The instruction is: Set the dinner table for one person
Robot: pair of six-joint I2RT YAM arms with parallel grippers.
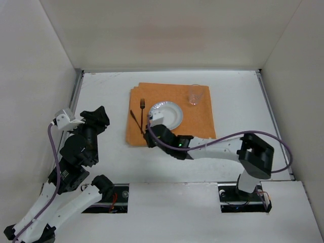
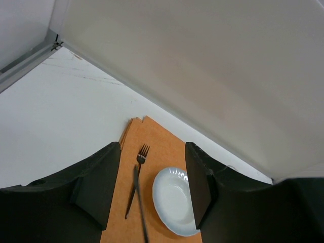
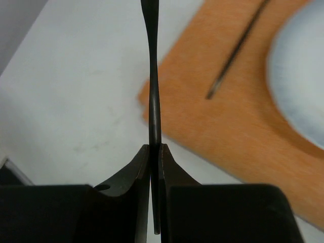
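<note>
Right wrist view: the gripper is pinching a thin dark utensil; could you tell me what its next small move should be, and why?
Probably move the right gripper to the right, past the plate, and lower it until the dark utensil rests on the orange placemat, then open. The jaws are shut on it, and the top view shows it just left of the fork beside the plate, seemingly still away from its place.

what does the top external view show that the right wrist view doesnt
Only the top external view shows the glass near the placemat's far right corner, the left gripper off to the left, and the fork's tines. Both views show the right gripper with its jaws shut on a thin dark utensil. Both show the placemat, the plate, the fork's handle and the dinner table.
</note>
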